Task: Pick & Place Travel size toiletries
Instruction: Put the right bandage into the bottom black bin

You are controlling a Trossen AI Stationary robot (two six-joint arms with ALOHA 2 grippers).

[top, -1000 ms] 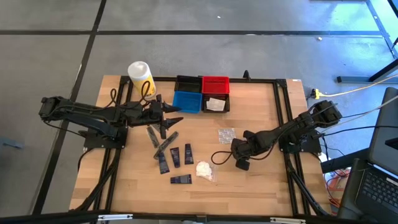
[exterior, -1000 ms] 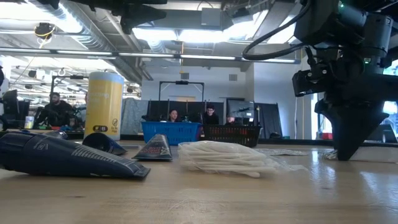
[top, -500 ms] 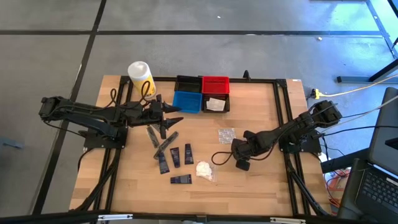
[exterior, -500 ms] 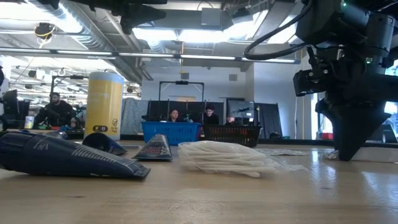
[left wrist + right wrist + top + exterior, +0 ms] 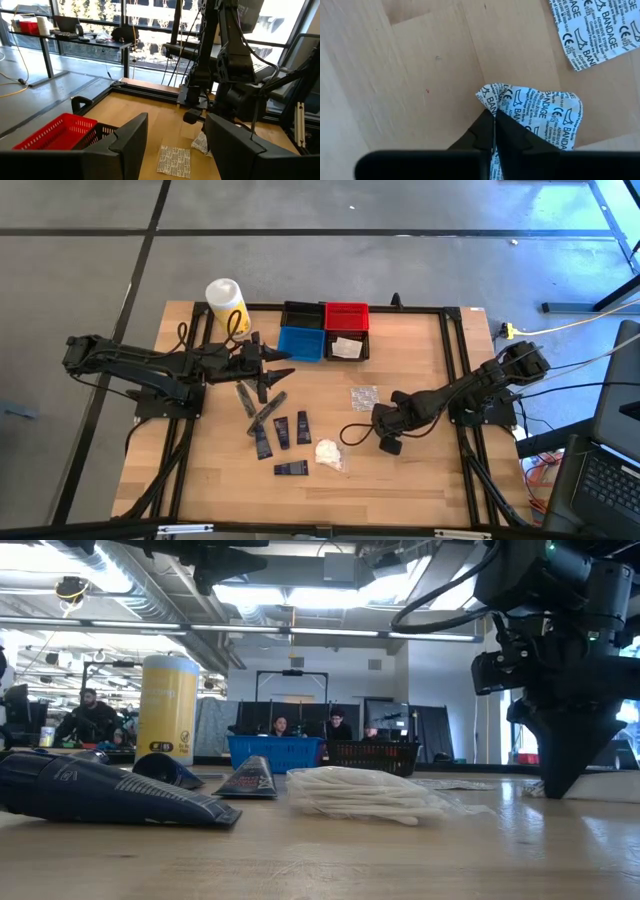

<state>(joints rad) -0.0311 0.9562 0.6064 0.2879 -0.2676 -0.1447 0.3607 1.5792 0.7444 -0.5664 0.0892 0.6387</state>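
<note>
a wooden bench [image 5: 420, 480] in an open workshop. nearest lie dark tubes [image 5: 283, 432] and a white wad [image 5: 328, 451], still loose. the right tool [image 5: 493, 131] is clenched on a bandage packet [image 5: 540, 117] down on the bench, another packet [image 5: 364, 397] just beyond. the left tool [image 5: 272, 376] hovers released. one packet lies in the black bin [image 5: 363, 352]; most remain.

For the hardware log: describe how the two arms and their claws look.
Both arms are black, jointed and slim, on dark bases at the table's sides. Black cables loop beside the left arm and near the right arm. The left claw has two broad, matte black fingers; the right claw has black fingers tapering to a point.
</note>
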